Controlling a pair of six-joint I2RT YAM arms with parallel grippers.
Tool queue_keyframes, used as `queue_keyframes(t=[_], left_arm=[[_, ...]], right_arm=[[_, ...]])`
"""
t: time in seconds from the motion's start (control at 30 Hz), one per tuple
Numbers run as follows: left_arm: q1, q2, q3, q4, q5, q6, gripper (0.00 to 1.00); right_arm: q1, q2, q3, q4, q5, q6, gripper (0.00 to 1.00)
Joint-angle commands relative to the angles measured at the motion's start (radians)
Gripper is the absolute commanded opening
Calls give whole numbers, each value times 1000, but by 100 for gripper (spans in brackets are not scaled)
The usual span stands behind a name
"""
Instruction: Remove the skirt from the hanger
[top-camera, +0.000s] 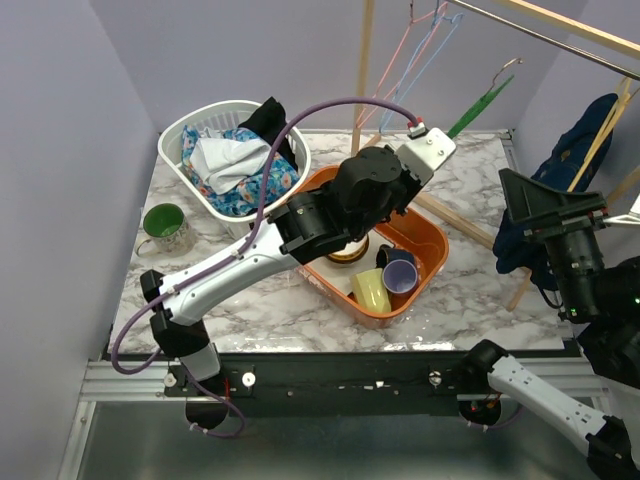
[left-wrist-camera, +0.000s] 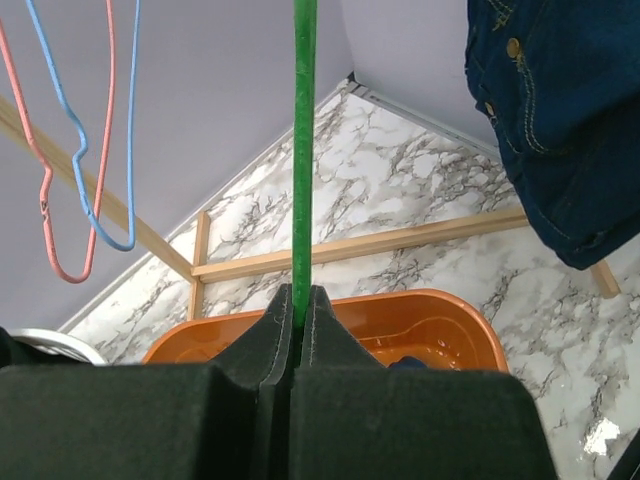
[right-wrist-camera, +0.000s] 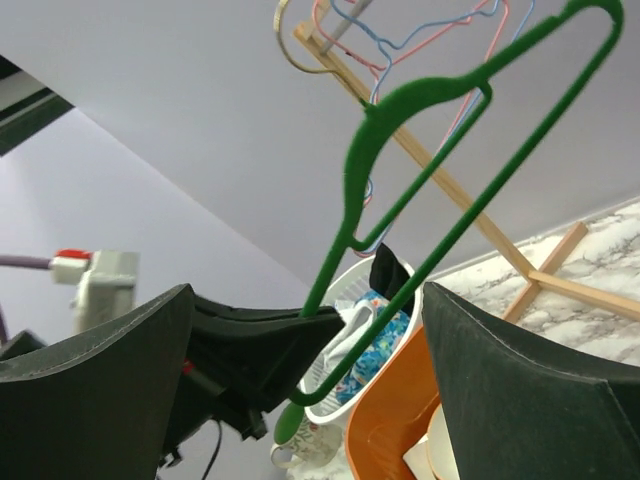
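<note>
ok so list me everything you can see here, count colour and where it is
table: 1, white marble, under everything
rack: 1, wood, back of table
green hanger: 1, green, bare, gripped at its lower end
pink hanger: 1, pink, hanging from rack
blue hanger: 1, blue, beside the pink one
skirt: 1, dark blue denim, far right
basket: 1, white, back left, holding clothes
tub: 1, orange, centre
yellow cup: 1, in tub
purple cup: 1, in tub
mug: 1, green, left
left end effector: black, shut on green hanger
right end effector: black, open, empty
</note>
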Motion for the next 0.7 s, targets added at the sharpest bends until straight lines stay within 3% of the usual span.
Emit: queue_keyframes(t=[0.0, 0.3, 0.67], left_arm=[[59, 48, 94, -1, 33, -90, 0], [167, 205, 356, -7, 141, -140, 0], [234, 284, 324, 175, 224, -167, 0]], right_arm=[[0, -36, -1, 0, -18, -40, 100], [2, -63, -16, -35, -47, -17, 100], [-1, -61, 19, -52, -55, -28, 100]])
